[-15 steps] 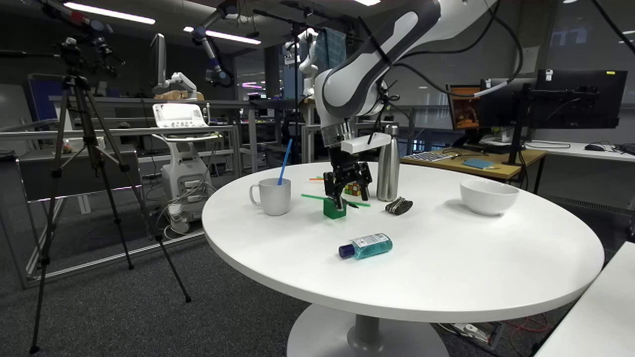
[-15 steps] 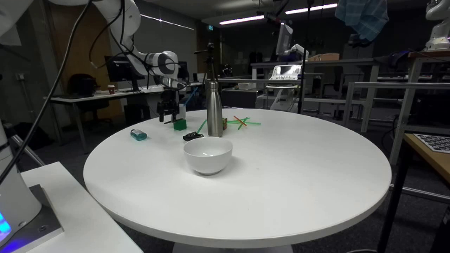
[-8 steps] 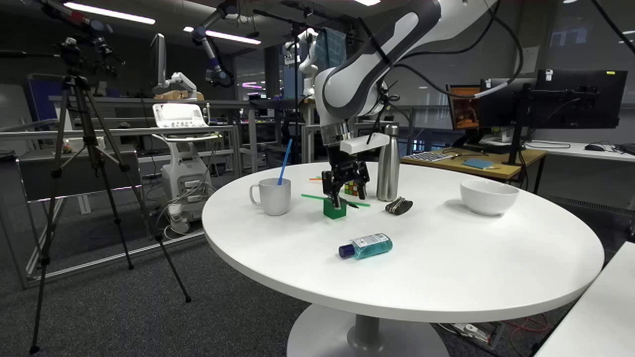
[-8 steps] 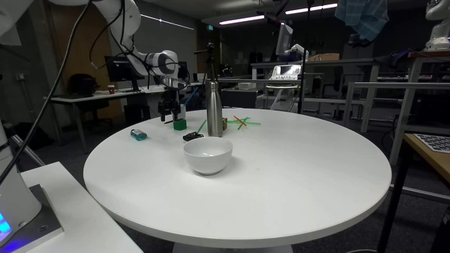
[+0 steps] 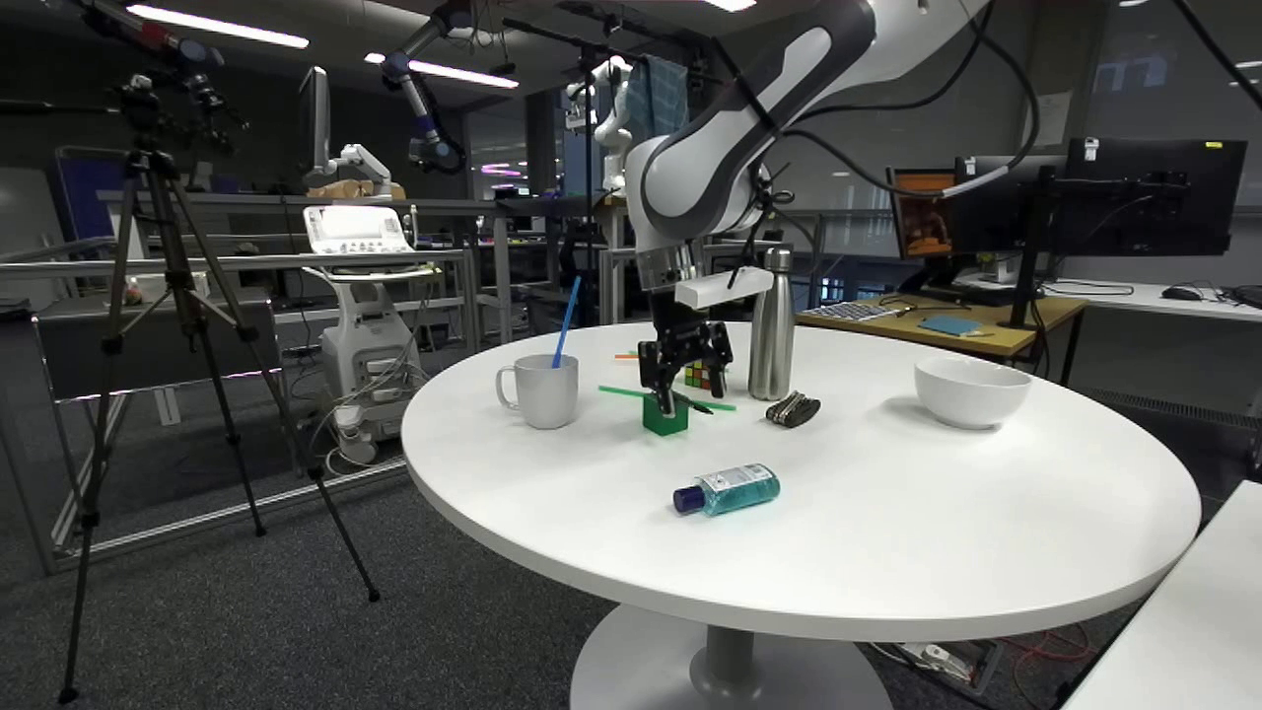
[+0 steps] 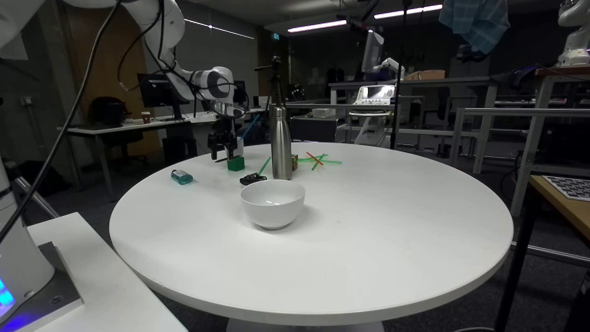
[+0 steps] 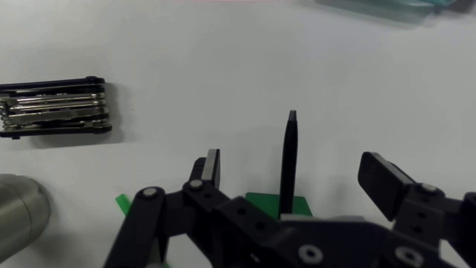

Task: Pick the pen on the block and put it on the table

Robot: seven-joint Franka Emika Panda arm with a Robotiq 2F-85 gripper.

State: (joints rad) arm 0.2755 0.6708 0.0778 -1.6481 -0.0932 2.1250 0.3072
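A dark, slim pen lies across the top of a small green block, its tip sticking out past the block's edge. The pen and the green block also show in an exterior view, on the white round table. The block shows too in an exterior view. My gripper is open, its two fingers on either side of the pen, apart from it. In an exterior view the gripper points down just over the block. The pen's rear part is hidden behind the gripper in the wrist view.
A steel bottle, a colored cube and a folding multi-tool stand or lie close by. A mug with a blue stick, a teal bottle, a white bowl and several straws are also on the table.
The gripper has shifted very slightly sideways over the block, leftward in an exterior view. It stays open. The pen and the block have not visibly moved.
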